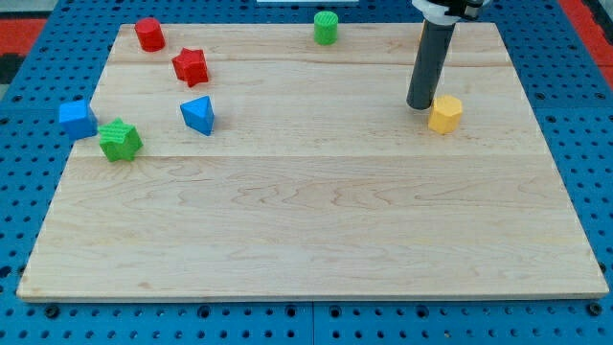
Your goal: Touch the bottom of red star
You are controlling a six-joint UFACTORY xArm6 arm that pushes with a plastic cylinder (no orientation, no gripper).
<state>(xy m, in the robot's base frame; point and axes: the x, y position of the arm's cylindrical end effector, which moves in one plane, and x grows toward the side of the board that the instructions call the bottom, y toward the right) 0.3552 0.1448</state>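
Well, my tip (420,105) rests on the wooden board (306,240) toward the view's upper right, just at the left side of the yellow hexagonal block (445,113), close enough that I cannot tell whether the two touch. I carry no jaws to open or close; I end in a plain dark rod, and it holds nothing.

The red star (191,66) lies far off from my tip, across the board in the view's upper left. Its bottom edge faces open wood, with the blue triangular block (198,115) below it and slightly to the view's right. A red cylinder (148,34) stands above and to the left of the star, near the board's top edge. The green star-like block (120,140) and the blue cube (77,119) sit close together at the board's left edge, below the star. A green cylinder (327,28) stands at the top edge, between the star and my tip.
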